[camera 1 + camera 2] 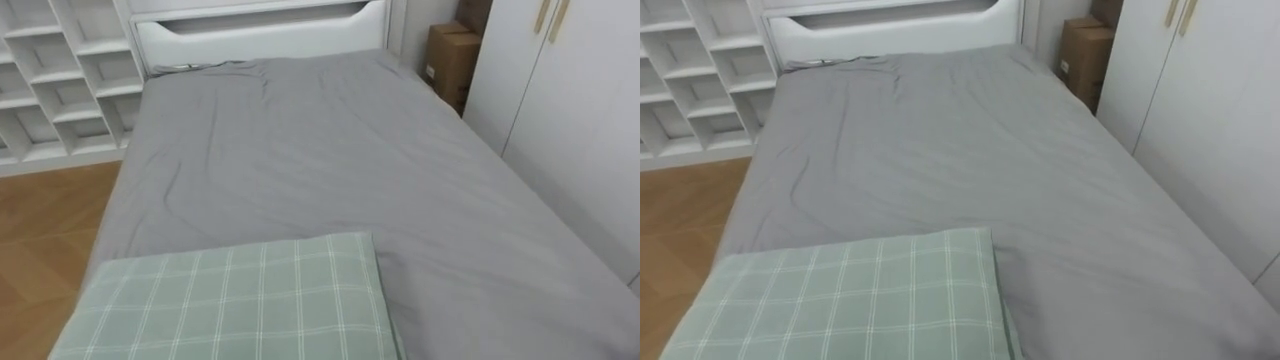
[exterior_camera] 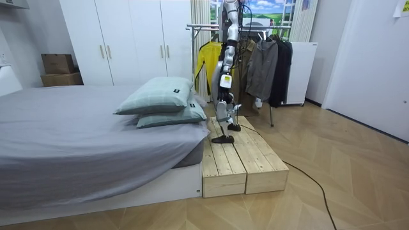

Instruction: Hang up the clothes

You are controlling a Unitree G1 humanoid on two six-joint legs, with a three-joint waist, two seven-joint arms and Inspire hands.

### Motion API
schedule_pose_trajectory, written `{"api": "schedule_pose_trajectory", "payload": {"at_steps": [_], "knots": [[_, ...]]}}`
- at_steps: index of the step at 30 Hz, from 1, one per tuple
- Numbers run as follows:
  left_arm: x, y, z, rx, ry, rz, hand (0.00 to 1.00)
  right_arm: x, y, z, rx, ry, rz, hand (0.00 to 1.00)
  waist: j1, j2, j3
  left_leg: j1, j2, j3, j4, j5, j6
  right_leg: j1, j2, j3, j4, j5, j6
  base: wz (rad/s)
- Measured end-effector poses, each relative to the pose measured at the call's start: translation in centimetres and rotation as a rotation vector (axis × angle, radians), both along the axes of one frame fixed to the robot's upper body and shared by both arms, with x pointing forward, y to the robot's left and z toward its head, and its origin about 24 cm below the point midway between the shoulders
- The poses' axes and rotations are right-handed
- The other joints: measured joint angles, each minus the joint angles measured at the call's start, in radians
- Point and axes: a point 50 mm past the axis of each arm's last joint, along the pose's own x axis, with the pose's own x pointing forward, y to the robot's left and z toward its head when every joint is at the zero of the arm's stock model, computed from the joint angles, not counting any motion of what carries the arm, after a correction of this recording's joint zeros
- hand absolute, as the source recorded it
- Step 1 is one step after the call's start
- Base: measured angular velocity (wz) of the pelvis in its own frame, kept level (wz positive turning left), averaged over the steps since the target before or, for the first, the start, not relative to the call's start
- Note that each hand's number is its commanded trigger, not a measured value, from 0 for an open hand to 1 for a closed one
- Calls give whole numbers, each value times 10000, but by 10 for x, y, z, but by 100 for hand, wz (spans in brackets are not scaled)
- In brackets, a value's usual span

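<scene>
Looking down in the eye views, a bed [image 1: 330, 170] with a smooth grey sheet runs from the bottom of the frame toward the top. A green checked pillow [image 1: 240, 300] lies at the bottom left. A white headboard [image 1: 260, 30] sits at the top centre, white cubby shelves [image 1: 60, 80] at the upper left, and a wooden floor [image 1: 50, 220] at the left edge. A cardboard box [image 1: 452, 60] stands at the upper right beside white wardrobe doors [image 1: 570, 90].

In the room view, the robot stands on a wooden platform [image 2: 239, 160] at the centre, just beside the bed end where 2 pillows are stacked. What its hands are doing cannot be told. Behind it, at the top centre, a clothes rack [image 2: 204, 27] carries the clothes: a yellow garment [image 2: 206, 61], a grey one [image 2: 263, 67] and a dark one [image 2: 281, 64].
</scene>
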Motion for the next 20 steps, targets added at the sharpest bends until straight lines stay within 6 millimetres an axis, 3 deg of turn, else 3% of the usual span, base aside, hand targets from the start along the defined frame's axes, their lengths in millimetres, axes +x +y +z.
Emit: {"api": "schedule_pose_trajectory", "payload": {"at_steps": [20], "knots": [[0, 1, 0, 32, 104, -317, 0, 0, 0, 0, 34, 5, 43, 0, -26, -8, 10, -65, 3, 3, 72, -53, 39, -16, -6, 5, 34, -3, 5, 0]]}}
